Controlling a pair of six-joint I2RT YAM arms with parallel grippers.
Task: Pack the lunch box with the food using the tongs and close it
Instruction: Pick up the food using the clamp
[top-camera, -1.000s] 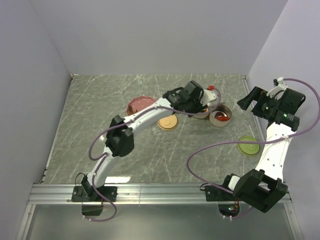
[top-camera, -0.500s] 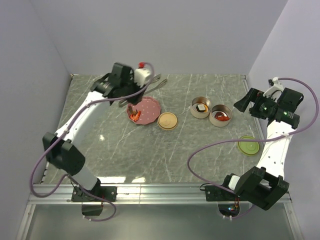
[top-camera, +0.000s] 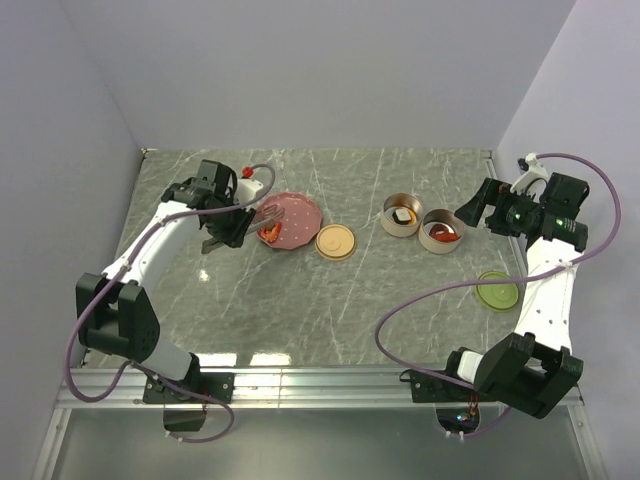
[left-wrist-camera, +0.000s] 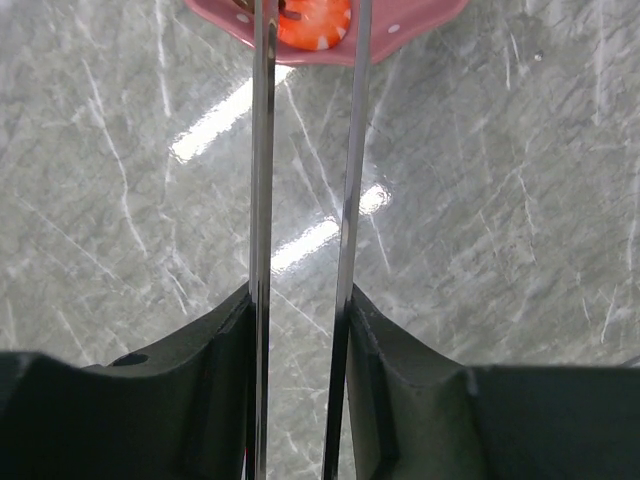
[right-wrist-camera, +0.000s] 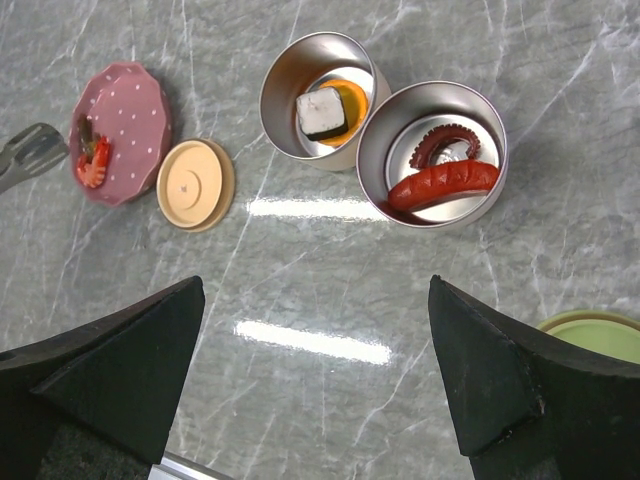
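The tongs (left-wrist-camera: 262, 150) are gripped by the left gripper (left-wrist-camera: 300, 305), a red-orange piece (left-wrist-camera: 315, 20) being seen between their arms on the plate (left-wrist-camera: 405, 22). The right gripper (right-wrist-camera: 315, 290) is held wide open above two tins (right-wrist-camera: 372, 150).

Grey-green marble-look surface (top-camera: 330, 300), thin white veins, glossy. Plain pale lilac-grey walls (top-camera: 300, 70) at back, L & R sides. Alu rail (top-camera: 320, 385) along near edge. Bright glare patches (right-wrist-camera: 315, 342) on surface.

Overhead and downward wrist views all share the pink plate (top-camera: 300, 213).
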